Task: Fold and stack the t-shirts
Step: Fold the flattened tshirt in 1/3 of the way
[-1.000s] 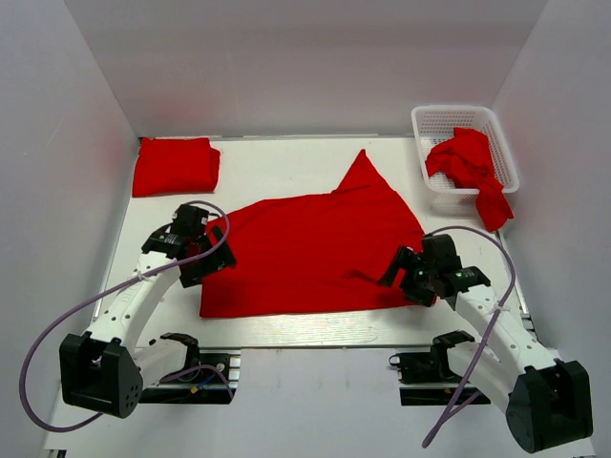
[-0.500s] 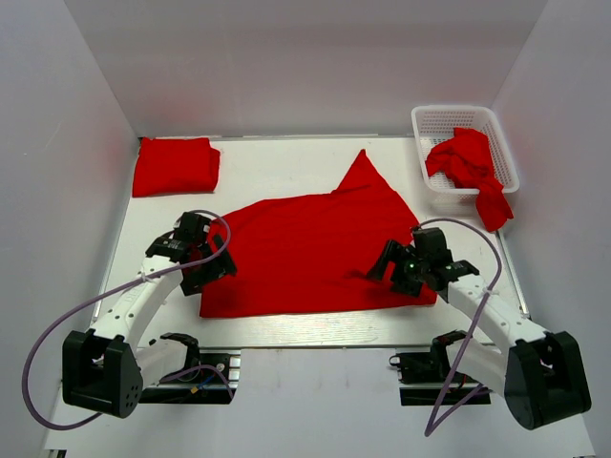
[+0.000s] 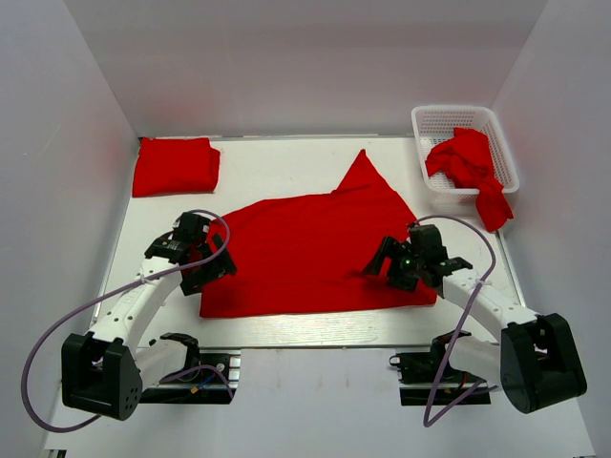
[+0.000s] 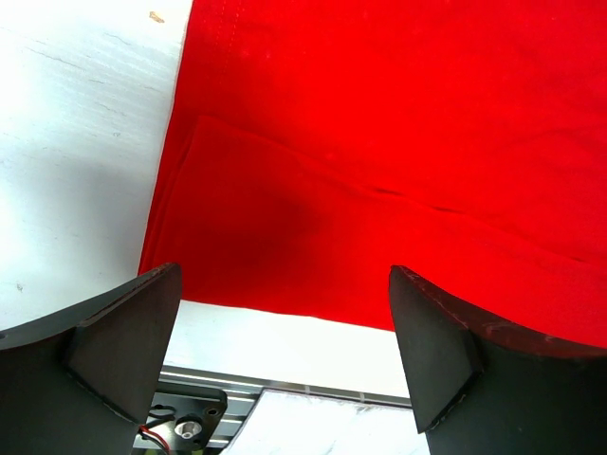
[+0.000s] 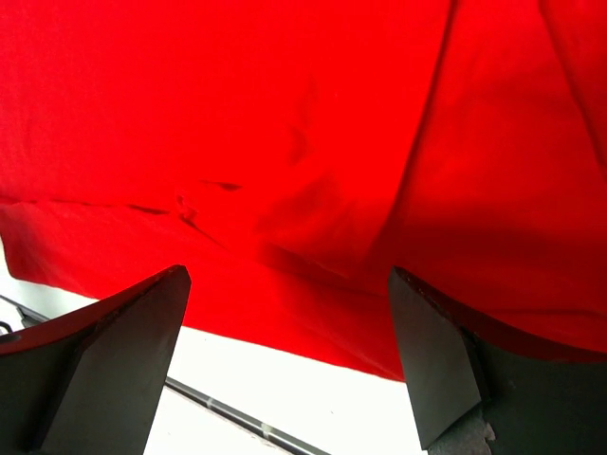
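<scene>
Top external view: within the last second the right tool (image 3: 389, 264) has swung toward 9 o'clock, off the 4 o'clock corner of the spread t-shirt (image 3: 315, 253) and over its cloth, while the left tool (image 3: 203, 262) barely shifted at its 8 o'clock edge; both gape wide, holding nothing. The bright red shirt lies flat at the middle of the counter (image 3: 277, 162), lightly creased, one point toward 12 o'clock. A folded t-shirt (image 3: 176, 166) sits at 10 o'clock, and crumpled t-shirts (image 3: 466, 160) spill from the white basket (image 3: 449, 115) at 2 o'clock.
</scene>
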Controlling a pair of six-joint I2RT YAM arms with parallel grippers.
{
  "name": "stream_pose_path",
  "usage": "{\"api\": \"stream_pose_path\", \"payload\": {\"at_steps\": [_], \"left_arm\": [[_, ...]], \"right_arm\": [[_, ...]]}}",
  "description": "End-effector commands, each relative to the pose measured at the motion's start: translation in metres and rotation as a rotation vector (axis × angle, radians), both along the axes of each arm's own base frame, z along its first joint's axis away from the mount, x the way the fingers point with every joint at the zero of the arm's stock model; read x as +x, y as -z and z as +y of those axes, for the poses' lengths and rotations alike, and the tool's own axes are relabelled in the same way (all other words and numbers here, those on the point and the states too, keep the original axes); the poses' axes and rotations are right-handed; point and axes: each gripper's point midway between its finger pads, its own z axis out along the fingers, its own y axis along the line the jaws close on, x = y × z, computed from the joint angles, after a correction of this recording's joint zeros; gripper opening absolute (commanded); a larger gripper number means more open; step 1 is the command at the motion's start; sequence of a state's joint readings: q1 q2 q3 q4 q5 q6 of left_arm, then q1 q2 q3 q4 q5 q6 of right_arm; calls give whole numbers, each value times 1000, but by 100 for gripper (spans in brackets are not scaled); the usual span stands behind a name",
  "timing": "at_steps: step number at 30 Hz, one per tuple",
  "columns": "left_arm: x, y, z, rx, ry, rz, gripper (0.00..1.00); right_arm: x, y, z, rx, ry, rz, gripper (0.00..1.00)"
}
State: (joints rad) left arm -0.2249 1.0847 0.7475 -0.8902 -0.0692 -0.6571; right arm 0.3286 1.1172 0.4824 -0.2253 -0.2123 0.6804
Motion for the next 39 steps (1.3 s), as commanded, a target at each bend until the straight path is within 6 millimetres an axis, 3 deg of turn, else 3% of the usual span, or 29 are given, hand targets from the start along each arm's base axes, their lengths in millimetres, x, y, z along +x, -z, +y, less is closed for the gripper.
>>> {"api": "stream_pose_path", "payload": {"at_steps": [1,6,28,35,39], "left_arm": [[1,-5,2,6,-20,-25,100],[-1,-2,3,8,-20,-16,100],[-3,-5,5,11,-32,-25,100],[-1,-6,5,14,-24,-25,100],[-1,-6,5,14,-24,-25,100]], "right_arm": [[11,-7,9,47,-3,-46,90],[19,-11,11,53,-3,-77,90],[21,14,2,26,73,-46,90],[18,19,-1,20,99,-32,86],[15,22,-4,13,117,-17,74]]}}
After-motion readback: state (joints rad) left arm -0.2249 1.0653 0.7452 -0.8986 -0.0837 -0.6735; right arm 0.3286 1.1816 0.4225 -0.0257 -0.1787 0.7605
